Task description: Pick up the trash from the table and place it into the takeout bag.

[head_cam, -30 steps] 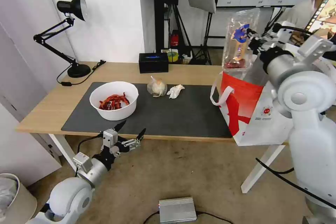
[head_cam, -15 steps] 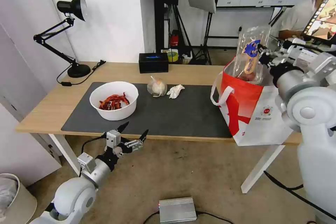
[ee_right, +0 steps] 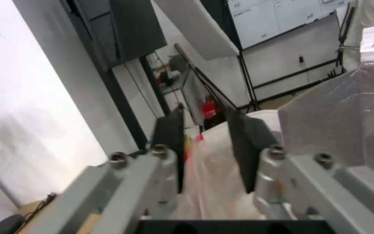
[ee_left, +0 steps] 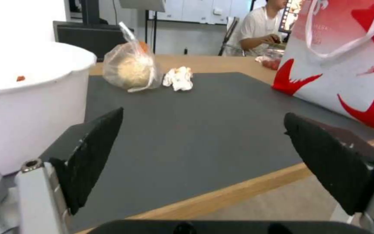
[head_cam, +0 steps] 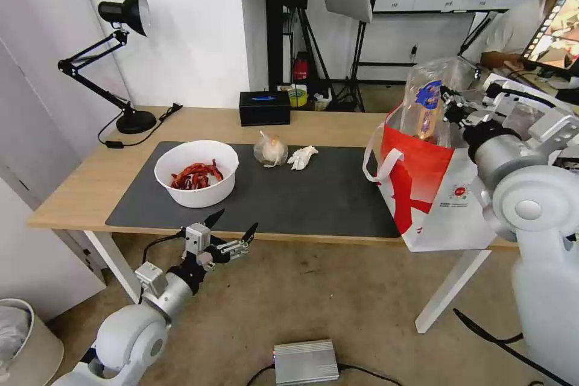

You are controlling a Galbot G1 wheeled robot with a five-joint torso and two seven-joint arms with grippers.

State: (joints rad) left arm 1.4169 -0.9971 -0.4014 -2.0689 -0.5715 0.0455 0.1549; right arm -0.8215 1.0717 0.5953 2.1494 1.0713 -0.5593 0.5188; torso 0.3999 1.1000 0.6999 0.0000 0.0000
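Clamshell tray (head_cam: 429, 105) just released by opening right gripper (head_cam: 447, 107) jaws, partly inside takeout bag (head_cam: 434, 193); left gripper (head_cam: 231, 227) jaws wide, empty.

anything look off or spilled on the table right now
Nothing spilled. The clamshell tray stands on end, half inside the takeout bag, just released by the right gripper. The bowl, knotted bag and tissue sit tidy on the mat.
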